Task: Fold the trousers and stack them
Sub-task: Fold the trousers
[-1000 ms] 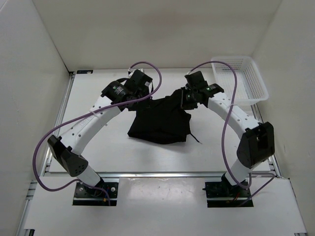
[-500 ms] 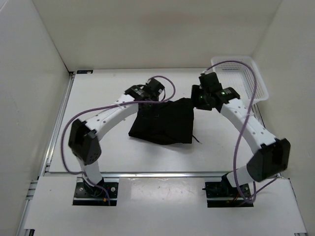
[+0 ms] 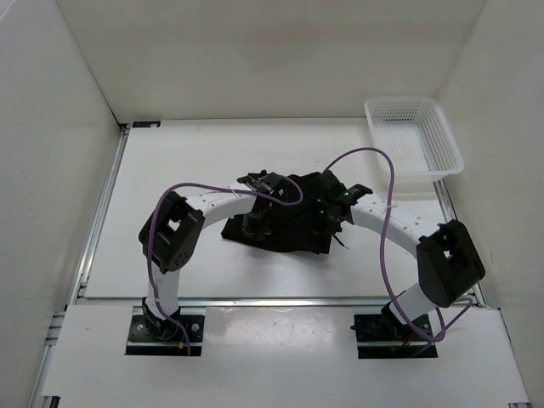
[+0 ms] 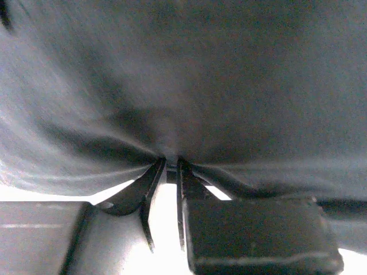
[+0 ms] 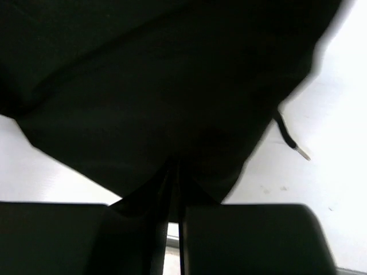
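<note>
Spreading white and wide, the desk (image 3: 170, 170) carries everything; a white basket (image 3: 449, 132) sits at its far right corner. Trousers (image 3: 289, 223) lie in a fairly neat dark panel mid-desk, nearer the arm bases than the basket and left of it, well apart from it; they look part-folded rather than flat, so I judge the fold half done and the stack not yet made. Both arms bend inward over the panel, one at each side, likely so that two points of one edge can be carried together and the cloth kept level. Left fingers (image 4: 186, 186), on the side of the panel away from the basket, are all but closed, a thin fold of cloth nipped between the tips, wrinkles fanning from the pinch; right fingers (image 5: 149, 195), on the basket side, are pressed together on the cloth too, though dark on dark hides how much they hold. A thin cord (image 5: 289, 137) trails from the hem on the basket side; it could snag.
</note>
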You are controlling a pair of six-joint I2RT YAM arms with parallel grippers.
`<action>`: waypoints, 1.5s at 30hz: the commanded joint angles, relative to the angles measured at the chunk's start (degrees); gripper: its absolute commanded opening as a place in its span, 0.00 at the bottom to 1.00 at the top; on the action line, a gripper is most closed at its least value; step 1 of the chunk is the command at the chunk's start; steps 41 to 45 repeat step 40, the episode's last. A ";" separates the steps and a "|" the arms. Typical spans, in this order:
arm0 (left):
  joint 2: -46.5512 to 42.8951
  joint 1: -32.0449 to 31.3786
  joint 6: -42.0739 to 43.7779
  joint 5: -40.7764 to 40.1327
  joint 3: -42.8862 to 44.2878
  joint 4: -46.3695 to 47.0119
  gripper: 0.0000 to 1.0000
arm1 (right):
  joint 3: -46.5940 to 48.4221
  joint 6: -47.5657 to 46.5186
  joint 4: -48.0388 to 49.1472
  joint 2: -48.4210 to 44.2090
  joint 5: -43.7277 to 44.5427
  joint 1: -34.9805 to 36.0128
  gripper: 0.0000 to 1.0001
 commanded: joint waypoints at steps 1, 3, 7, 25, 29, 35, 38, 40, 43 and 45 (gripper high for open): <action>-7.83 -1.07 -1.04 0.94 -0.50 1.85 0.26 | 1.25 1.61 2.65 -0.55 2.16 0.42 0.11; -10.66 -1.07 -1.57 0.41 2.04 -1.04 0.27 | 4.40 0.39 0.45 -2.57 4.80 0.42 0.13; -18.30 -1.07 -1.05 -1.42 9.59 -7.00 0.34 | 11.08 -2.94 -7.98 -9.50 9.97 -0.71 0.58; -46.96 1.30 -6.75 -25.84 18.14 -15.03 1.00 | 17.86 -1.64 -27.42 -29.92 38.11 -4.67 0.99; -52.41 1.30 -9.57 -29.99 15.25 -15.03 1.00 | 19.79 0.12 -30.93 -30.44 40.93 -4.67 0.99; -57.43 1.30 -9.57 -32.02 14.09 -13.18 1.00 | 19.27 2.40 -30.94 -34.30 42.94 -4.67 0.99; -57.43 1.30 -9.57 -32.54 14.09 -13.18 1.00 | 19.27 3.63 -31.46 -34.92 43.57 -4.67 0.99; -57.43 1.30 -9.57 -32.55 14.09 -13.88 1.00 | 19.27 3.63 -31.47 -35.54 44.18 -4.67 0.99; -57.43 1.30 -9.57 -32.55 14.09 -13.88 1.00 | 19.27 3.63 -31.47 -35.54 44.18 -4.67 0.99; -57.43 1.30 -9.57 -32.55 14.09 -13.88 1.00 | 19.27 3.63 -31.47 -35.54 44.18 -4.67 0.99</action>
